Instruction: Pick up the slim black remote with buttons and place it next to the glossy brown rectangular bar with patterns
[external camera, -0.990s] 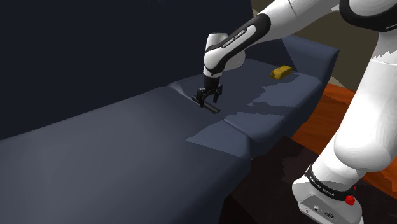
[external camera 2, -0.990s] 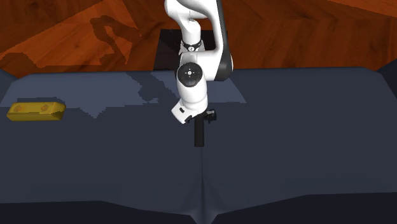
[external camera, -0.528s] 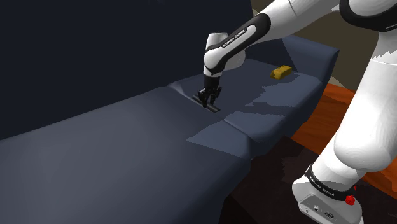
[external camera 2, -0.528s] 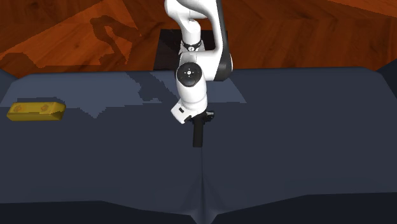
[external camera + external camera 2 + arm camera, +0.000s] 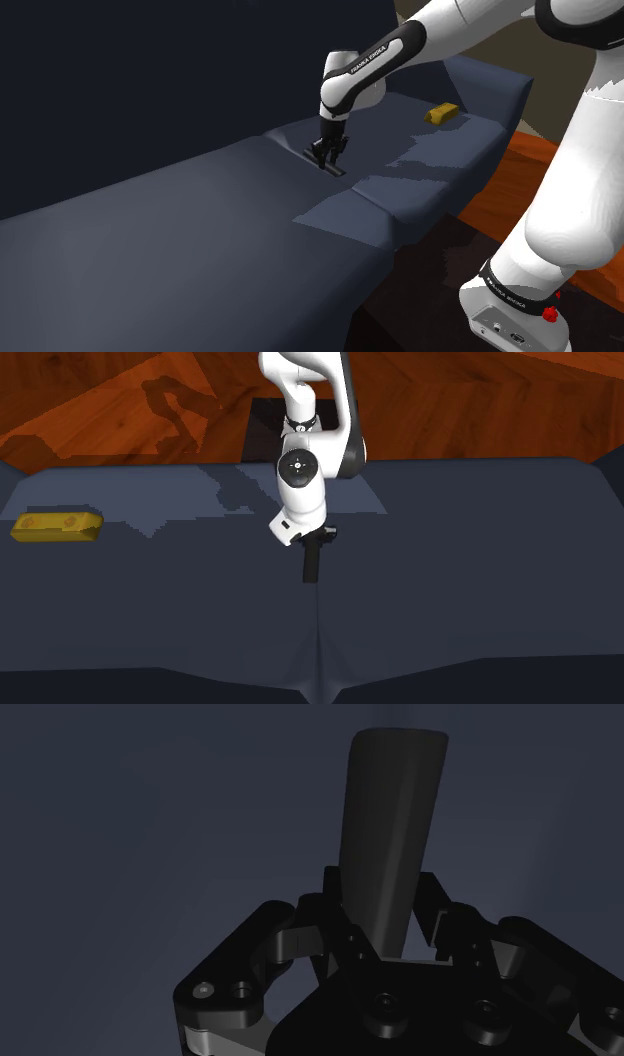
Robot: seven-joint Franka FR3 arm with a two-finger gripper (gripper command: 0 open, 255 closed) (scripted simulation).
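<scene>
The claw [image 5: 383, 909] pinches the black remote [image 5: 392, 814] near one end, so in a lift the long free end may swing down or slip onto the couch [image 5: 200, 230].

A home's living room: a long dark-blue sofa [image 5: 200, 240] on a reddish wooden floor [image 5: 450, 402].

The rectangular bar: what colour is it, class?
The bar is golden yellow-brown, clearest in the second exterior view.

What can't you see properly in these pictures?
- The remote's buttons: too dark to make out in the wrist view.
- The remote's near end: hidden behind the gripper in the wrist view.
- The brown bar's patterns: too small in the shoulder view.
</scene>
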